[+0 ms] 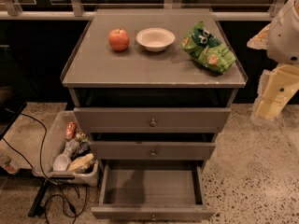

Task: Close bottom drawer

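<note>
Bottom drawer [152, 213] pulled out, front low-center. Gripper [274, 97] up-right, well apart; it's open. We'd go down-left, push front back into cabinet [140, 66].

White arm [286, 31] at right edge, pale gripper [274, 99] below it, angled downward

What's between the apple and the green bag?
A white bowl, shown in the camera view. The gripper is off at the right edge.
</note>
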